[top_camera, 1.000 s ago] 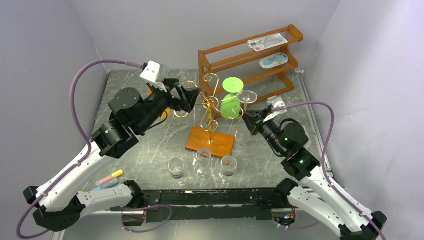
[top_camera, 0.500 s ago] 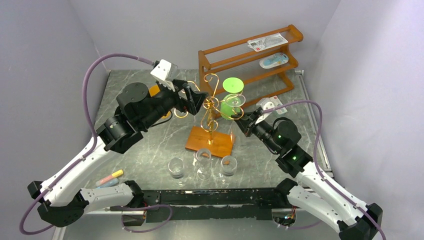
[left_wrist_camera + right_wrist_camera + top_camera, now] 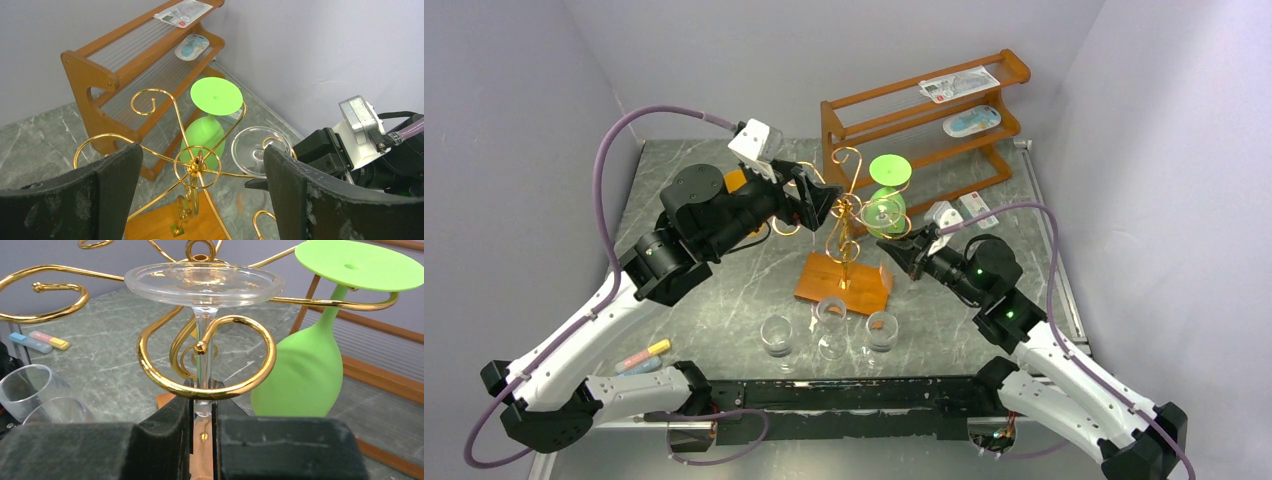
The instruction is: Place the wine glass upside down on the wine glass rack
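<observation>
My right gripper [image 3: 202, 410] is shut on the stem of a clear wine glass [image 3: 202, 284], held upside down with its round foot on top. The stem runs through the curl of a gold scroll arm [image 3: 210, 385] of the wine glass rack [image 3: 844, 215]. The foot sits just above that curl; I cannot tell if they touch. The bowl is hidden below my fingers. The glass's foot [image 3: 257, 151] also shows in the left wrist view. My left gripper [image 3: 200, 160] is open wide, hovering over the rack's hub with nothing in it. A green wine glass [image 3: 886, 195] hangs upside down on another arm.
The rack's orange-brown base [image 3: 844, 283] lies mid-table. A brown three-tier shelf [image 3: 924, 110] with packets stands behind. Three clear glasses [image 3: 829, 325] stand near the front edge. Pastel markers [image 3: 644, 355] lie front left. Grey walls close in both sides.
My right gripper has carried the clear glass left and down, from beside the green glass into the rack's scroll arm. My left gripper moved right, toward the rack's top.
</observation>
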`<state>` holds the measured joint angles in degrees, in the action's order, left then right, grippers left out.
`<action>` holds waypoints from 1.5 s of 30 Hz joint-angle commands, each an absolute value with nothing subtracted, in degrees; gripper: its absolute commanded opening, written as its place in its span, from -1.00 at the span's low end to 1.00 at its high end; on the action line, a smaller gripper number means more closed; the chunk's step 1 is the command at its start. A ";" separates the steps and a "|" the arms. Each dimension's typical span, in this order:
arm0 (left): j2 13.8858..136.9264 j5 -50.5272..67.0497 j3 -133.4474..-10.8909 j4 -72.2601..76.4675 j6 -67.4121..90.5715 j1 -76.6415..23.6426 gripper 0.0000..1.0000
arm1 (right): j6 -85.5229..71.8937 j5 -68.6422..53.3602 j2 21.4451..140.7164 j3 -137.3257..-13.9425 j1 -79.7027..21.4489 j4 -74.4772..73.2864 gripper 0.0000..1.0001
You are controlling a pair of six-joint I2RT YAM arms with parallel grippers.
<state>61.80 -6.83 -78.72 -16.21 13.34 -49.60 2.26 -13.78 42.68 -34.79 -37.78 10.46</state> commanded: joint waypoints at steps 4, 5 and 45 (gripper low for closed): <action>60.26 -6.32 -79.12 -17.14 13.73 -49.86 0.88 | 3.49 -15.68 38.50 -33.40 -37.81 12.92 -1.00; 60.21 -6.02 -79.10 -17.12 13.75 -49.86 0.88 | 3.45 -15.66 38.16 -33.40 -37.76 12.50 -1.00; 59.83 -4.68 -79.13 -18.64 13.72 -49.85 0.89 | -4.82 -2.95 36.39 -34.60 -37.79 3.91 -0.12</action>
<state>60.60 -5.89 -78.70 -17.32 13.93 -49.60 -1.72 -3.97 38.24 -32.10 -37.85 7.18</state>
